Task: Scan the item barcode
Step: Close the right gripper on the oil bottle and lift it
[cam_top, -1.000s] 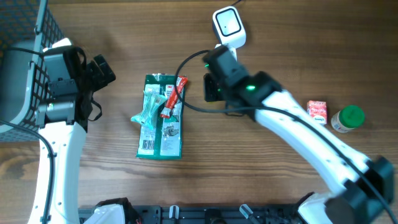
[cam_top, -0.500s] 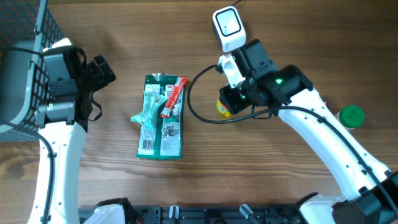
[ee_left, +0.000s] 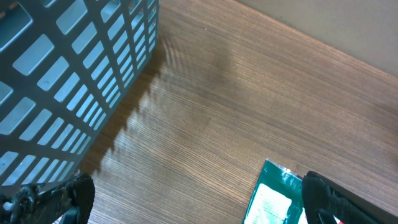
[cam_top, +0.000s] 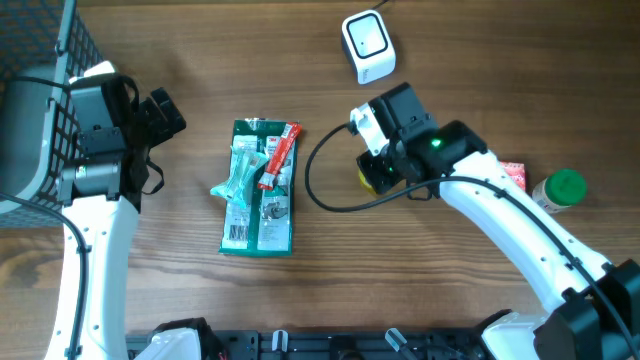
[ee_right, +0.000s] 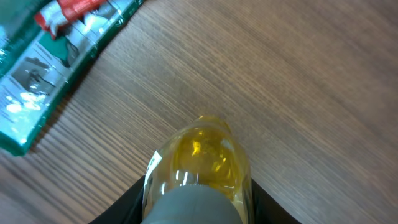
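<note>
My right gripper (cam_top: pixel 378 168) is shut on the item, a small bottle of yellow liquid (ee_right: pixel 200 155) with a grey cap (ee_right: pixel 193 208). Its black fingers (ee_right: pixel 127 202) press both sides, and the bottle hangs over bare wood. A white label edge (ee_right: pixel 153 163) shows on its left side; no barcode is visible. In the overhead view only a yellow sliver of the bottle (cam_top: pixel 366 179) shows under the gripper. The white scanner (cam_top: pixel 367 45) stands at the back, apart from the bottle. My left gripper (cam_top: pixel 160 112) is open and holds nothing at the left.
A green flat package (cam_top: pixel 258 188) with a red tube (cam_top: pixel 279 155) on it lies mid-table. A dark wire basket (cam_top: pixel 35 60) stands at the far left. A pink box (cam_top: pixel 511 174) and a green-lidded jar (cam_top: pixel 560 188) sit at the right. A black cable (cam_top: pixel 312 180) loops beside the right gripper.
The right arm has carried the bottle away from the scanner, toward the front and right. The pink box shows again. The left arm has not moved.
</note>
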Available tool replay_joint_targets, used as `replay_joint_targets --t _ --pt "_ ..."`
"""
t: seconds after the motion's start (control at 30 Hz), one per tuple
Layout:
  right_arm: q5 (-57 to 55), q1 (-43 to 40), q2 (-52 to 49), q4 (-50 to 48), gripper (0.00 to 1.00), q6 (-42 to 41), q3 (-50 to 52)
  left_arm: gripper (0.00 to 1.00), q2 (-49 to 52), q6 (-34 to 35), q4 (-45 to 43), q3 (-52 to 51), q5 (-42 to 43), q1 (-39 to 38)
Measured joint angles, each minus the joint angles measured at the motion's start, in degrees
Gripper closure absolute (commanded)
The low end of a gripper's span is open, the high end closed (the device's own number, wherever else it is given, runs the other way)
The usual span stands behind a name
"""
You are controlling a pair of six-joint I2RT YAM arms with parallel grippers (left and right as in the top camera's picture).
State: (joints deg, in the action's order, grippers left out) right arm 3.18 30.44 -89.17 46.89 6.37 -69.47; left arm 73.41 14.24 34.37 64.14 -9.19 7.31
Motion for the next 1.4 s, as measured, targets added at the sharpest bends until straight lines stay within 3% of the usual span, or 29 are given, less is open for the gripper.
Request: replay_joint_targets --t 0.13,0.23,0.47,0.83,0.93,1.4 --pt "0.1 0.0 -0.2 -2.5 0.52 0.2 3.0 0.00 0.0 0.0 0.0 0.0 0.0 0.0" --pt "0.2 0.0 -0.3 -3.4 0.29 -0.9 4.4 0.00 0.0 0.0 0.0 0.0 0.0 0.0" --pt "0.4 0.0 -0.3 -4.2 0.18 -3.6 4.5 0.00 0.0 0.0 0.0 0.0 0.0 0.0" --pt "0.4 0.0 -0.3 -5.3 0.20 -11.8 4.5 0.00 0.0 0.0 0.0 0.0 0.0 0.0" --pt "0.4 0.0 -0.3 -4.5 0.27 -12.7 4.5 0.00 0.0 0.0 0.0 0.0 0.0 0.0" --pt "-0.7 0.0 -0.3 -7.0 0.34 -13.1 6.2 0.00 0.0 0.0 0.0 0.0 0.0 0.0"
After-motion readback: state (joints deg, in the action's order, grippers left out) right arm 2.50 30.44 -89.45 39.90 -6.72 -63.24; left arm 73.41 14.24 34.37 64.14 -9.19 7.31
